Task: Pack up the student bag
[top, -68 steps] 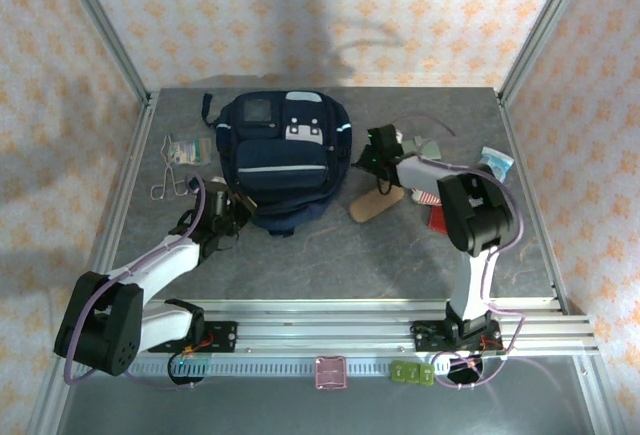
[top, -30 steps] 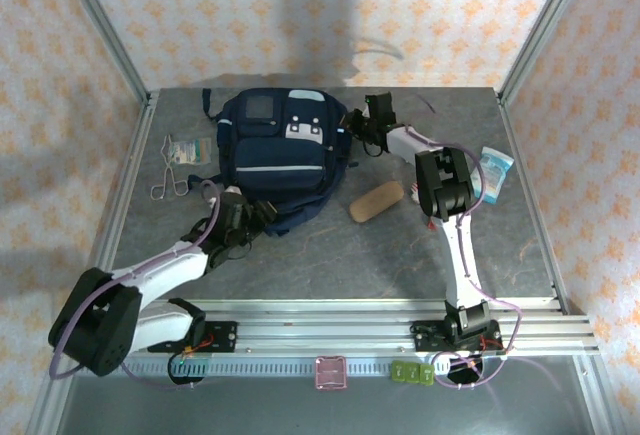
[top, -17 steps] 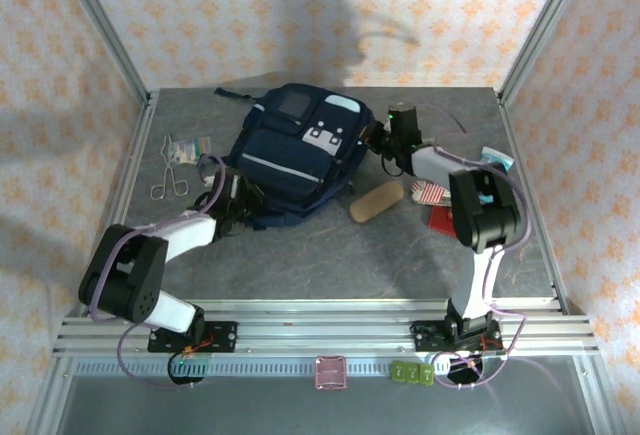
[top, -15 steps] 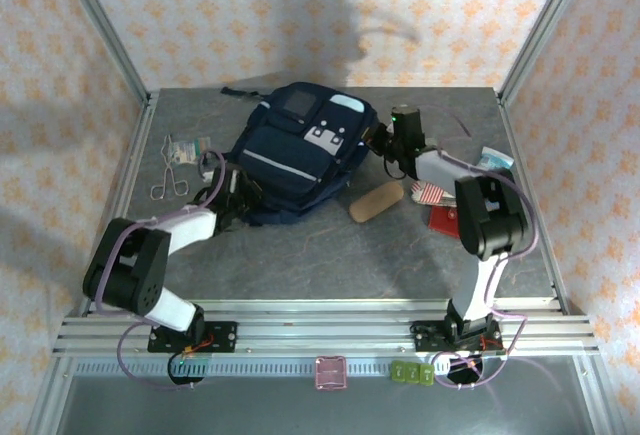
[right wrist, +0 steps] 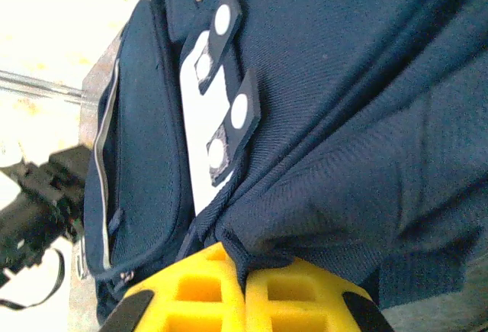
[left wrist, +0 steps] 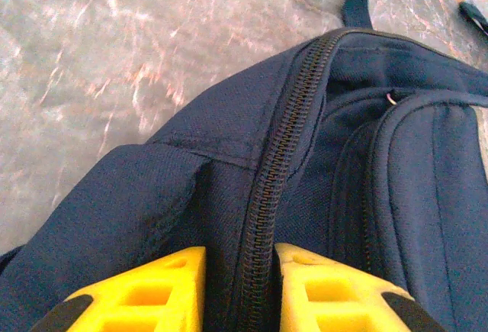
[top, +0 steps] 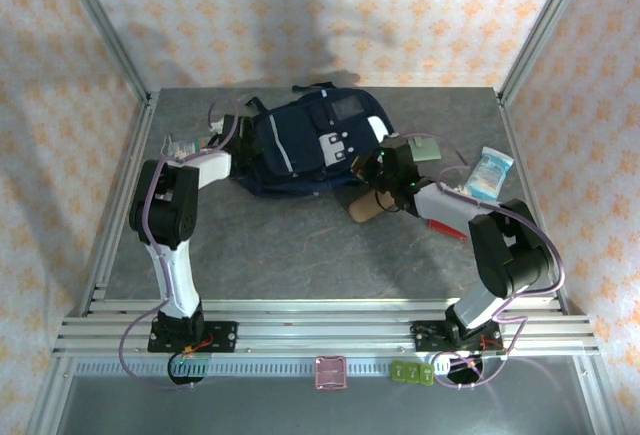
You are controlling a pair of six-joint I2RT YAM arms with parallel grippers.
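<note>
1. At the far middle of the table [top: 300, 245], the student bag [top: 315, 140] is laid flat, patched front up, and turned crosswise between the two arms.
2. The main zipper [left wrist: 286, 149] ridge is straddled by the left gripper [left wrist: 239, 290] at the bag's left end. The jaws are set narrow and pressed onto that ridge, likely so that the bag is anchored.
3. A fold of fabric at the bag's opposite edge is pinched by the right gripper [right wrist: 242, 267], jaws nearly together, probably so that the bag is tensioned and steered.
4. The brown glasses case [top: 366, 205] is left just beside the bag's near right edge, unpacked.
5. The zipper stretch in view is seen closed, so packing is judged barely begun.
</note>
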